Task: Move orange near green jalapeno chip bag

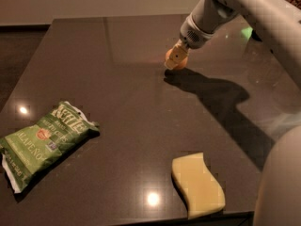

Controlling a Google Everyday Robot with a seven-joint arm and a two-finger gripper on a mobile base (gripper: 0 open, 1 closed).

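Observation:
The orange (181, 64) is held just above the dark table at the back, right of the middle. My gripper (176, 57) reaches down from the upper right and is right at the orange, covering most of it, so only its edges show. The green jalapeno chip bag (44, 139) lies flat near the table's front left, far from the orange and the gripper.
A pale yellow wavy sponge (197, 185) lies near the front edge, right of the middle. My arm (244, 8) crosses the upper right and casts a shadow on the table. The table's front edge (141, 220) is close below the sponge and bag.

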